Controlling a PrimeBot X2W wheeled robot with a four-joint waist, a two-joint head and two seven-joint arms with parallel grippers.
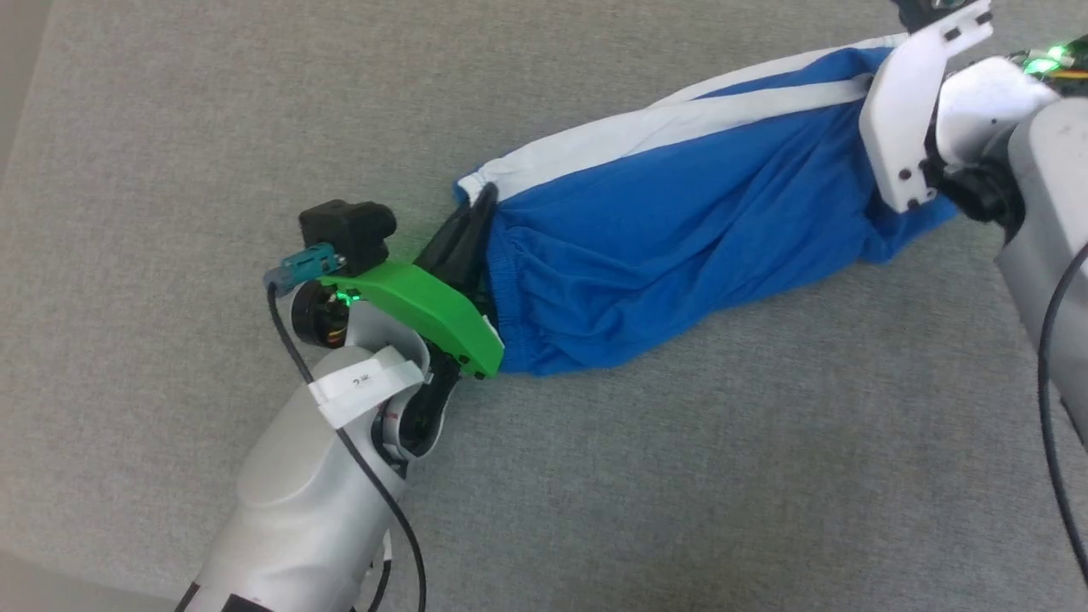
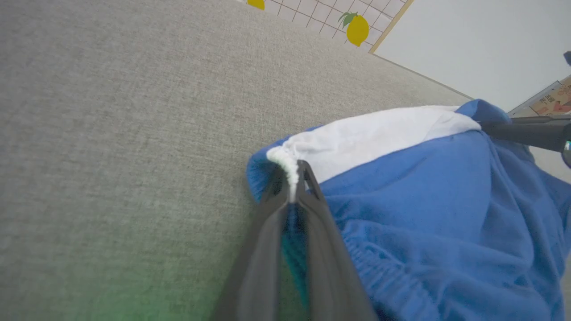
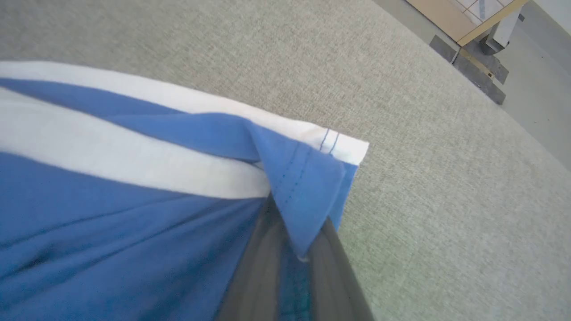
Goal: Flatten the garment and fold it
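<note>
The garment [image 1: 671, 246], bright blue shorts with a white side stripe, hangs stretched between my two grippers just over the grey cloth surface, sagging in the middle. My left gripper [image 1: 476, 217] is shut on the gathered waistband corner, where the white stripe ends [image 2: 292, 171]. In the left wrist view the garment [image 2: 437, 214] spreads to the right of the fingers [image 2: 321, 249]. My right gripper [image 3: 296, 249] is shut on the hem corner of the garment [image 3: 308, 178], blue folded over white. In the head view the right wrist's white plate [image 1: 914, 110] covers that end.
The grey cloth surface [image 1: 595, 493] stretches all around the shorts. Its far edge [image 2: 415, 71] meets a pale wall and a lemon-patterned panel [image 2: 357, 26]. Black cables trail along both arms [image 1: 1050, 382].
</note>
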